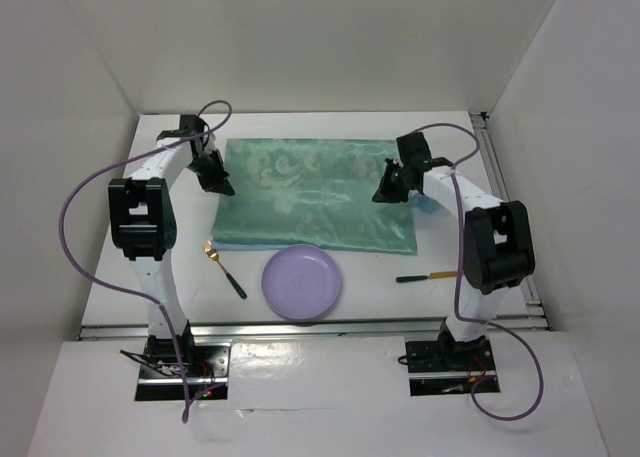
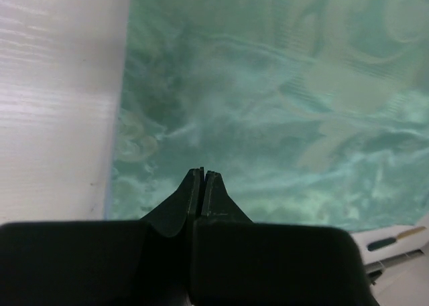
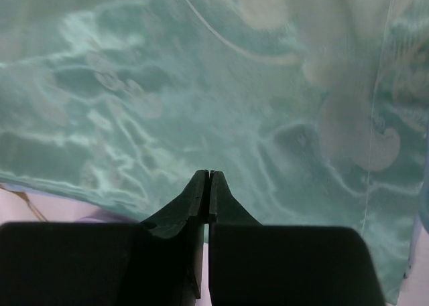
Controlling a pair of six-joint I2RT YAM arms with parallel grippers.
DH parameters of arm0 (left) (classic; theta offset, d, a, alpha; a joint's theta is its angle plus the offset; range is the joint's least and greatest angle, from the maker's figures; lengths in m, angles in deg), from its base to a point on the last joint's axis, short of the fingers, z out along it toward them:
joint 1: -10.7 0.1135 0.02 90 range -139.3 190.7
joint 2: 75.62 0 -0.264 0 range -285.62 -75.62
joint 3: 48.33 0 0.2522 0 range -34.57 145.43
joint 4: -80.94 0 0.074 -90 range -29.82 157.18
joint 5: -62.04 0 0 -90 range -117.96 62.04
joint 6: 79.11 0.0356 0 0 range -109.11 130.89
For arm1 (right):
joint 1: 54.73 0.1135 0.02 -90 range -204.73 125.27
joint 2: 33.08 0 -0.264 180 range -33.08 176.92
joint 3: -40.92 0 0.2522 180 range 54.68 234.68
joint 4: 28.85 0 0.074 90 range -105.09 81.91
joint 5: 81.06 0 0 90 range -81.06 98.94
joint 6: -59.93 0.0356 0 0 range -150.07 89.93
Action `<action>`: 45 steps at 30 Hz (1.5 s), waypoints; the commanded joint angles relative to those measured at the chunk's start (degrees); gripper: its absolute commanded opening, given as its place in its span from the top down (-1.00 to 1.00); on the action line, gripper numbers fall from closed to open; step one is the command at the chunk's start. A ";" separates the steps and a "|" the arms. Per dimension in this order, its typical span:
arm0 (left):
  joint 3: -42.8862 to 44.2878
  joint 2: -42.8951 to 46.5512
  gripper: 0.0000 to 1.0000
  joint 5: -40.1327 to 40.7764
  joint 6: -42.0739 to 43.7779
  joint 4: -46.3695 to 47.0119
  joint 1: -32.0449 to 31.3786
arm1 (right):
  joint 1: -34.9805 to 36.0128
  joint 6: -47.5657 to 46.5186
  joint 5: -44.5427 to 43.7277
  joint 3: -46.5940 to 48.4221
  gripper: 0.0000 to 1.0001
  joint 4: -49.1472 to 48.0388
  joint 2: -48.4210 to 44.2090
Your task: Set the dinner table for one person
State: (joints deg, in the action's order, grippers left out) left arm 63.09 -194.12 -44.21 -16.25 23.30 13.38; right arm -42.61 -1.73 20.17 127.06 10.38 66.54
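The bench (image 1: pixel 375 299), a large white flat top with a metal rail along its near edge, fills the floor of the white-walled cell in the top view; a green patterned cloth (image 1: pixel 310 192) lies spread on its far middle; a purple plate (image 1: pixel 302 282) sits at the cloth's near edge, a gold-headed fork (image 1: pixel 224 268) with a dark handle lies to its left, and a dark-handled knife (image 1: pixel 428 275) lies well to its right; the left fingers (image 1: pixel 218 185) hang at the cloth's left edge and the right fingers (image 1: pixel 385 193) over its right part; in the left wrist view the left fingers (image 2: pixel 191 193) are pressed together with nothing seen between them, over the cloth (image 2: pixel 268 118), bare bench (image 2: pixel 60 118) running beside it, and the knife (image 2: pixel 395 238) shows at the lower right; in the right wrist view the right fingers (image 3: pixel 196 193) are likewise closed tip to tip, gripping nothing visible, above the cloth (image 3: pixel 201 85); whether either pair touches the fabric I cannot tell.
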 commanded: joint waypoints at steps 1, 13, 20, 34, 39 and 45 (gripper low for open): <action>1.13 -1.56 1.00 6.22 -0.98 -2.26 -1.18 | 0.80 1.10 -2.70 -1.36 1.00 1.16 1.45; -15.92 1.07 1.00 11.23 -5.21 1.60 -1.18 | 3.00 1.63 -7.97 -5.92 1.00 -1.12 6.21; -18.13 3.98 1.00 14.76 -5.74 2.22 -0.66 | 3.52 1.63 -7.97 -5.93 1.00 -1.13 7.61; 3.85 13.11 0.07 18.18 -1.52 -9.03 -6.46 | 6.87 1.02 -14.73 8.66 0.04 8.79 -7.40; 0.52 21.79 0.05 16.96 -0.90 -8.51 -6.46 | -7.24 0.94 -16.33 1.21 -0.10 10.21 -18.55; -8.01 29.55 0.05 13.80 -1.43 -2.53 -7.51 | -21.16 -1.09 -10.79 -0.75 -0.26 10.82 -19.46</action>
State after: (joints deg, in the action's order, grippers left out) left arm 57.32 -166.58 -28.24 -17.93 18.10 6.27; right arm -61.69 -1.27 6.94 127.61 18.54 46.10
